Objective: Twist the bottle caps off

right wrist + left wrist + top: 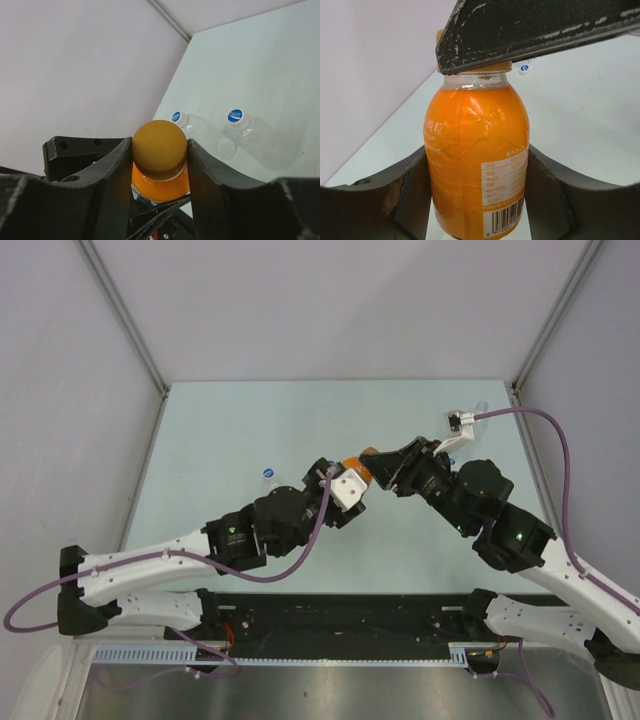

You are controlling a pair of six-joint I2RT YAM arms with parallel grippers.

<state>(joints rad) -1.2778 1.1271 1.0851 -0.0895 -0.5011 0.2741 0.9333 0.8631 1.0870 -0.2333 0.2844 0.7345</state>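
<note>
Both claws meet on the orange bottle (475, 165) near the middle of the table (230, 430).
The left claw (477, 172) grips the bottle by its body, a finger pressed to each side. The right claw (160, 155) is narrowed onto the orange cap (159, 147), touching it on both sides. Beyond, two clear bottles (202, 132) (257, 140) stand side by side with their blue caps (235, 116) on. A blue speck (524, 68) farther off may be a loose cap.
</note>
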